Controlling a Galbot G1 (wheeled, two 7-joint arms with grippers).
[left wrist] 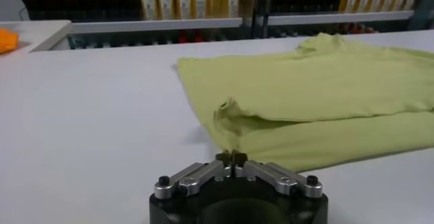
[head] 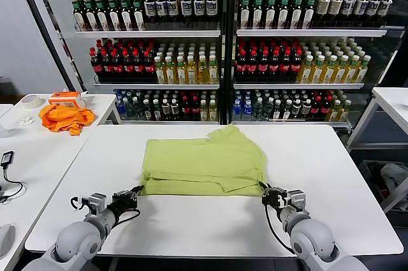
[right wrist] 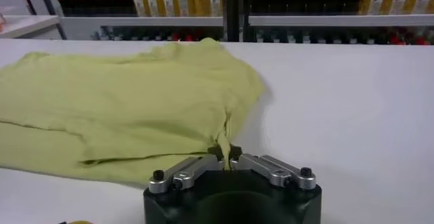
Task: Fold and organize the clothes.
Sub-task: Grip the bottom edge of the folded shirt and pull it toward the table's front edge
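The lime T-shirt [head: 203, 162] lies folded flat in the middle of the white table [head: 331, 175]. One sleeve sticks out at its far edge. My left gripper [head: 136, 190] is at the shirt's near left corner. In the left wrist view its jaws [left wrist: 230, 156] are shut, with the corner of the shirt [left wrist: 319, 96] at their tips. My right gripper [head: 263, 189] is at the near right corner. In the right wrist view it [right wrist: 224, 153] is shut on a pinch of the shirt [right wrist: 122, 103], and fabric shows between the fingers. Both grippers sit low on the table.
A bright orange cloth [head: 64, 118], an orange box [head: 67, 97] and a tape roll [head: 30, 100] lie on the side table at the left. A black device with a cable [head: 6, 158] lies nearer on that table. Glass-door coolers full of bottles [head: 223, 48] stand behind.
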